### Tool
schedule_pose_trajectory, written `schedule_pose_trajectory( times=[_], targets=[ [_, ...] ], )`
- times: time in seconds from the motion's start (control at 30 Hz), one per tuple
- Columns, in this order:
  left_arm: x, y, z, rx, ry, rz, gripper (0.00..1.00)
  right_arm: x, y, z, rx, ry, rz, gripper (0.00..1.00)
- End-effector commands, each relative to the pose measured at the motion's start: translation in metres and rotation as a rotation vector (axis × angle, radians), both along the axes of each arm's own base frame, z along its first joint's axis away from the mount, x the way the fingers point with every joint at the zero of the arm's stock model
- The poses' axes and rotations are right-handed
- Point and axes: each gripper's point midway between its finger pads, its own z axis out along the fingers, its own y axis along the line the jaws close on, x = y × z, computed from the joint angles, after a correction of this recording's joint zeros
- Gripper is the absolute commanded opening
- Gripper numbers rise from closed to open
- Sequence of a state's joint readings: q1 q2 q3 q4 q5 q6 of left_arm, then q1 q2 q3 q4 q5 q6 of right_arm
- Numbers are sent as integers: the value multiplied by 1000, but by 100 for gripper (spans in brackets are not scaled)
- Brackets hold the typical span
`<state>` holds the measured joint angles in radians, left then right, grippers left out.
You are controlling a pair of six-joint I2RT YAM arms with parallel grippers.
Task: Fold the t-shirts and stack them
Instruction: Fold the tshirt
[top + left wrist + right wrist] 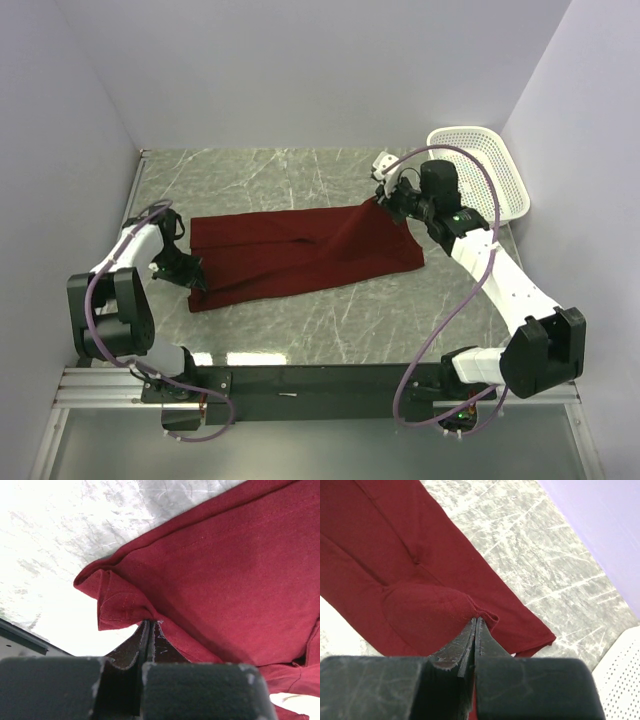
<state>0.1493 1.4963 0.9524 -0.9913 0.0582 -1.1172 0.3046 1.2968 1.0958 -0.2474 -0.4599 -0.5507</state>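
Gripping the near left corner of a dark red t-shirt (300, 255), the left gripper (197, 283) sits low at the left side of a grey marbled table (300, 175). Its wrist camera shows the two dark fingers pressed together, with a bunched, stitched hem of the cloth pinched between their tips. The left arm (130, 250) bends in from the table's left edge.

The t-shirt lies as a long band across the middle of the table, running left to right. It is mostly flat, with a few soft creases along its length. Its left end rests on the surface. Toward the right, its far corner rises off the table into a peak.

At that peak, the right gripper (380, 200) is clamped tight on the cloth, holding that corner lifted well above the surface. The right wrist camera shows the fingers closed, with a rounded pouch of maroon fabric caught at their tips. The rest of the shirt spreads flat below. The right arm (500, 275) reaches in from the near right corner of the table.

Farthest right, a white perforated plastic basket (490, 170) sits in the far right corner against the wall, near the right gripper and apart from the shirt. Pale lilac walls (300, 70) enclose the table on three sides.
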Motion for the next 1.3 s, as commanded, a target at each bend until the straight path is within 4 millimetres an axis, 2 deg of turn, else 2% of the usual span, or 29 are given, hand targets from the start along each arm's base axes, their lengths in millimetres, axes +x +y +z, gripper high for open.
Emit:
schedule_pose_trajectory(
  times=[0.0, 0.2, 0.53, 0.87, 1.27],
  targets=[
    [12, 7, 5, 25, -27, -21, 0, 13, -5, 34, 36, -96, -34, 0],
    [19, 9, 6, 32, -26, -36, 0, 17, -13, 32, 34, -91, -64, 0],
    [31, 11, 9, 31, -39, -64, 0, 35, -9, 3, 52, -6, -78, 0],
    [38, 11, 10, 26, -40, -78, 0, 45, -12, -11, 39, 26, -103, 0],
    [43, 12, 9, 25, -39, -86, 0, 50, -30, 3, 54, -8, -157, 0]
  ],
)
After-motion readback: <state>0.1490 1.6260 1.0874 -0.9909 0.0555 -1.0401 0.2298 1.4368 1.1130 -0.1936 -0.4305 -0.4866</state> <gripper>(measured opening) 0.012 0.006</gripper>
